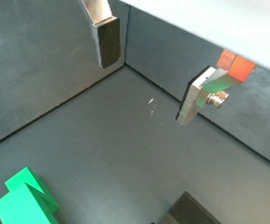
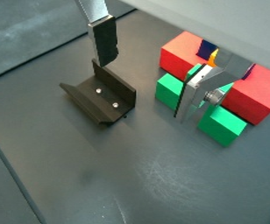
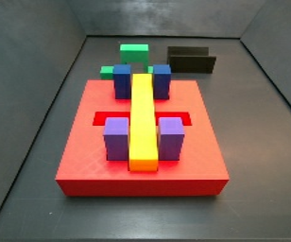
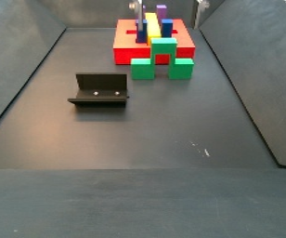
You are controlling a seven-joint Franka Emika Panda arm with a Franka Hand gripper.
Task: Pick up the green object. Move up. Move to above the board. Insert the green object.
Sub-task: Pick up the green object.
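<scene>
The green object (image 2: 169, 90) stands on the floor against the red board (image 2: 182, 52); it also shows in both side views (image 3: 134, 54) (image 4: 162, 56) and in a wrist view (image 1: 26, 201). The board (image 3: 85, 142) (image 4: 127, 37) carries a long yellow bar (image 3: 142, 118), blue blocks and purple blocks. My gripper (image 2: 147, 83) (image 1: 149, 87) is open and empty, above the floor to one side of the green object and the fixture (image 2: 100, 96). One finger (image 2: 196, 92) hides the green object's middle. The gripper does not show in the first side view.
The fixture (image 4: 99, 90) (image 3: 193, 60) stands on the dark floor a little away from the board. Grey walls enclose the floor on all sides (image 1: 55, 52).
</scene>
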